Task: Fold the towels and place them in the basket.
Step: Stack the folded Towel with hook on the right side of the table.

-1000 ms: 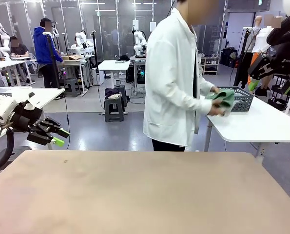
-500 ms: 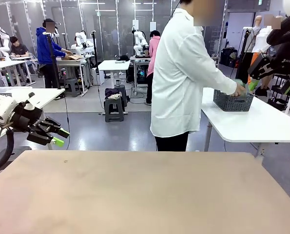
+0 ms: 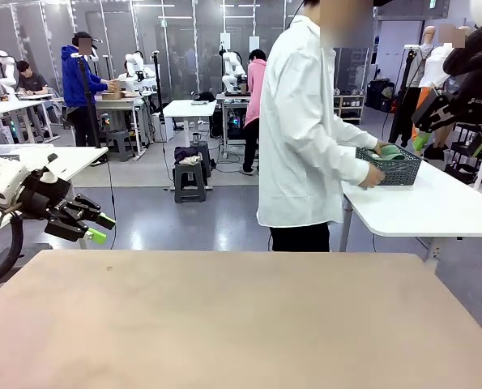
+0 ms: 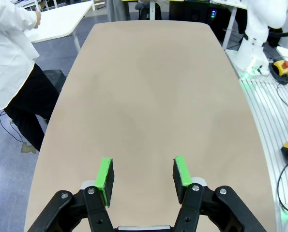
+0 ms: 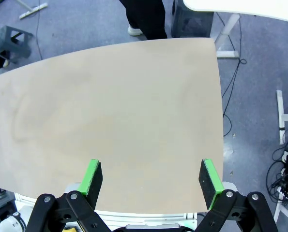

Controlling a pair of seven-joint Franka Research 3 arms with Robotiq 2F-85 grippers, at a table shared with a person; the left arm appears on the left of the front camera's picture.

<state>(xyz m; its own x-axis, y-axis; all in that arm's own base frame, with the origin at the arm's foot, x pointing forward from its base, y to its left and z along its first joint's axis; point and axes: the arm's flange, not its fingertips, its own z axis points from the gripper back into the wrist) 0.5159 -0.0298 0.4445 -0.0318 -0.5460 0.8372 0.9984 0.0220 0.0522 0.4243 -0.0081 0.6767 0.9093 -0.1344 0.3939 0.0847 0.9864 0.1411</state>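
Observation:
A person in a white coat stands at a white side table (image 3: 435, 207) beyond the far right corner. Both of the person's hands are at the dark mesh basket (image 3: 394, 170) on that table. A mint green towel (image 3: 390, 151) lies in the basket's top. My left gripper (image 3: 99, 228) hovers over the left side of the tan table (image 3: 224, 324), open with nothing between its green pads (image 4: 105, 176). My right gripper (image 5: 147, 176) hovers high over the tan table's edge, jaws wide open and empty. Its dark arm (image 3: 475, 81) shows at the upper right.
The person stands between the tan table's far edge and the side table. Behind are other work tables, a stool (image 3: 189, 180) and several people. In the left wrist view the other arm's white base (image 4: 260, 43) stands beside the tan table, with cables on the floor.
The person has turned further to the side table and lowered the green towel from in front of the basket into it. Both arms have stayed still.

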